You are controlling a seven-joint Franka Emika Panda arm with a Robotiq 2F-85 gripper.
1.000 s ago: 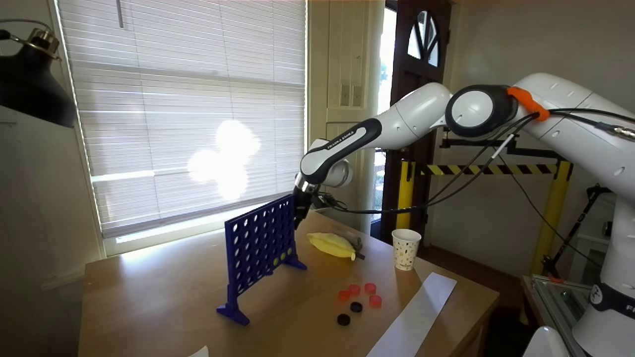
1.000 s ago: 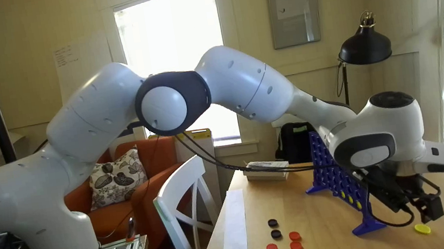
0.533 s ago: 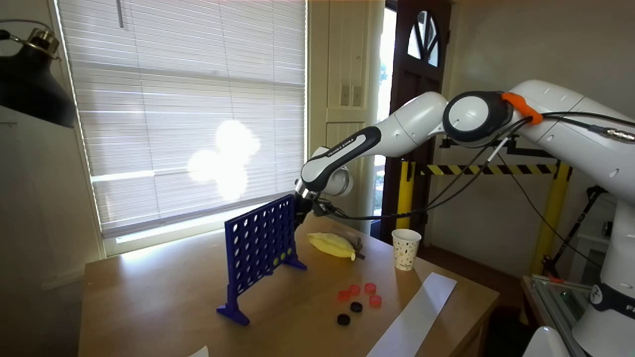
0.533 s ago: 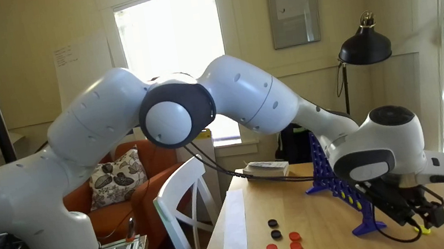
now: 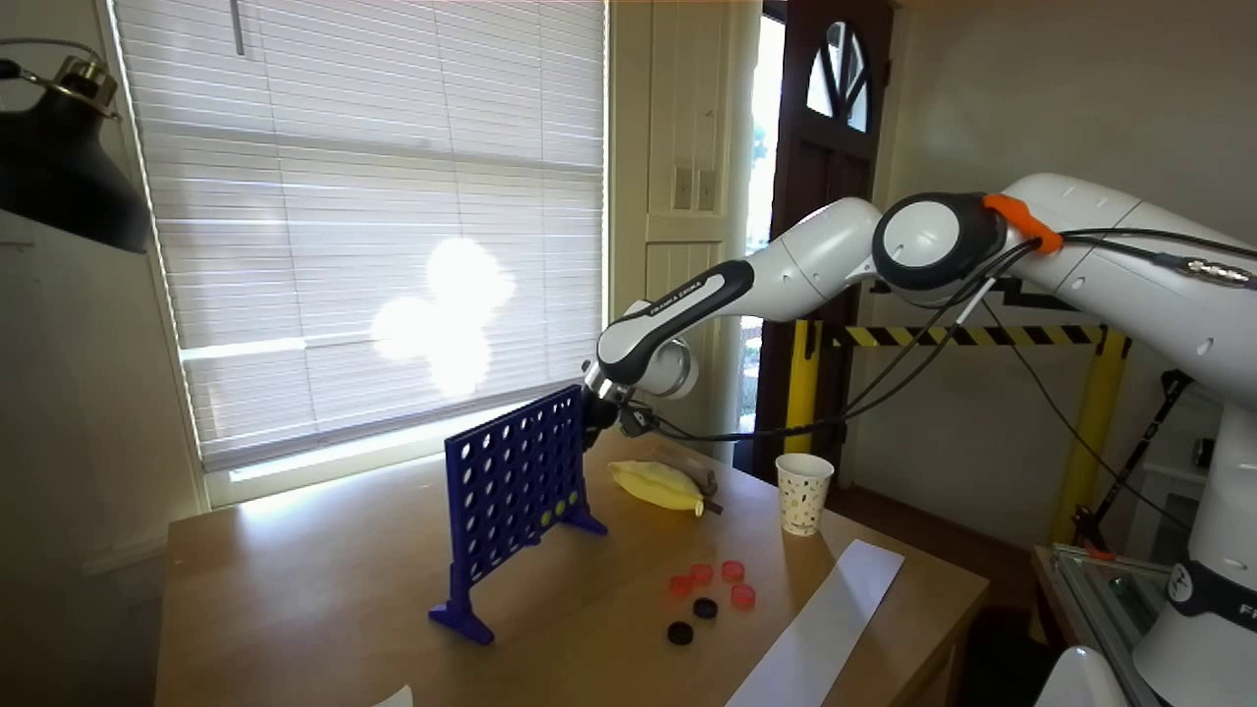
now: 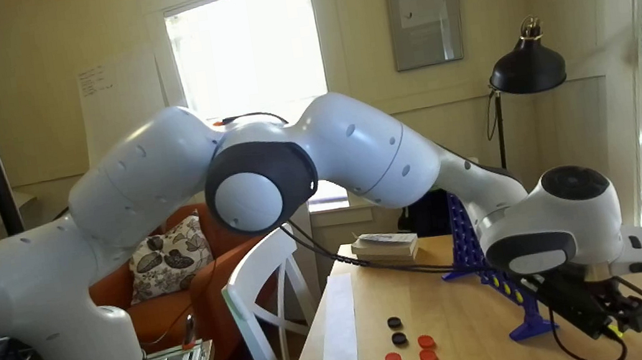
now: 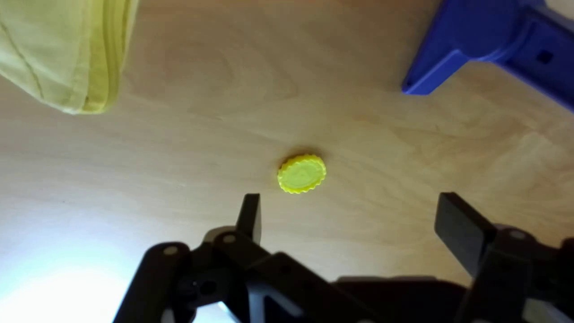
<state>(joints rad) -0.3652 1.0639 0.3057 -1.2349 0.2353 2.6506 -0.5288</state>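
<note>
A small round yellow plastic disc (image 7: 302,174) with a scalloped edge lies on the pale wooden table (image 5: 324,589), near but apart from the splayed foot (image 7: 437,72) of the blue plastic grid rack (image 5: 517,481). The black two-finger gripper (image 7: 350,202) hangs above the table by that end of the rack, jaws spread wide with nothing between them. In the wrist view the disc appears off-centre, towards the finger farther from the rack, so a straight descent could land that fingertip on its rim and send it skidding. The thin disc could also slip free if the pads met too high, or the other finger might nudge the rack. A soft-looking yellow banana (image 5: 656,486) lies near the same rack end; red plastic discs (image 6: 428,356), black plastic discs (image 6: 399,339) and a speckled paper cup (image 5: 803,496) sit farther from it.
</note>
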